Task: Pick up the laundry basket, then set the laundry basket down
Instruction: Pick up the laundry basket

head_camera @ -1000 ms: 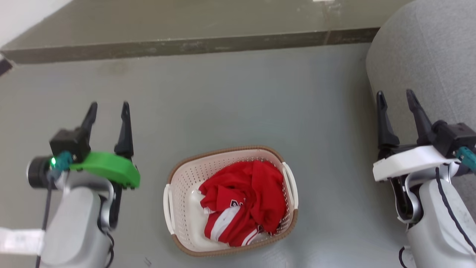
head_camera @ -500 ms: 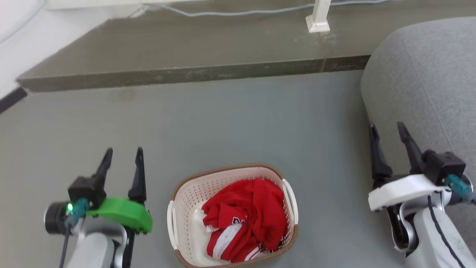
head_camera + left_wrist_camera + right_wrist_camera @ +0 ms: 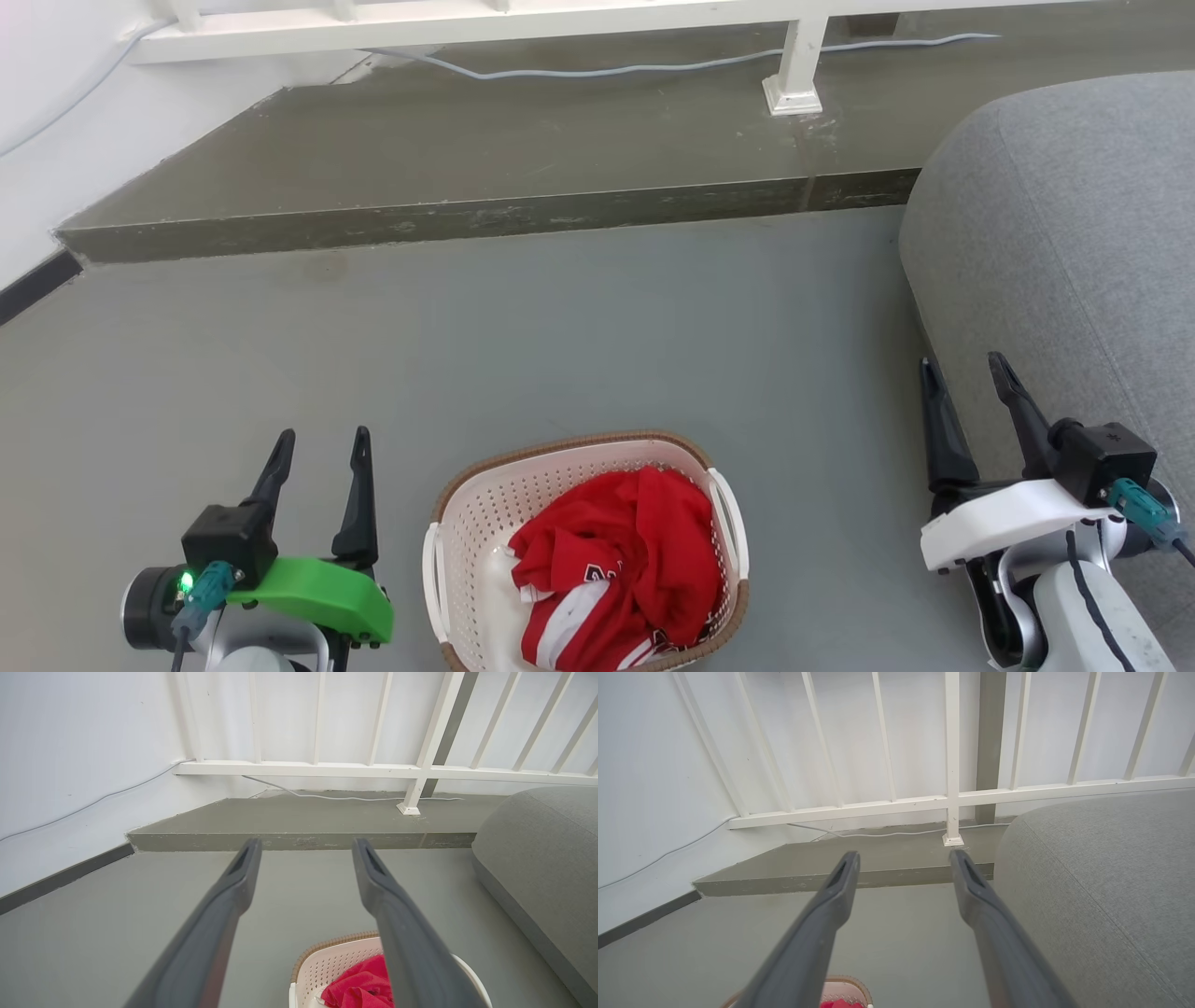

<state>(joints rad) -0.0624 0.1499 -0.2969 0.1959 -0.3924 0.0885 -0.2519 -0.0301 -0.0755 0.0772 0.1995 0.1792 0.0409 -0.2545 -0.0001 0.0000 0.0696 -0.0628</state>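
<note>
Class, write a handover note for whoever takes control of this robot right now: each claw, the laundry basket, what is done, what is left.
Left claw: open, empty, to the left of the basket and apart from it.
Right claw: open, empty, beside the grey cushion, well clear of the basket.
Laundry basket: upright on the floor between the arms, red clothing inside.
Done: no grip shows; whether it was already lifted cannot be told.
Left, probably: bring the claws to the white side handles, lift, set down.
</note>
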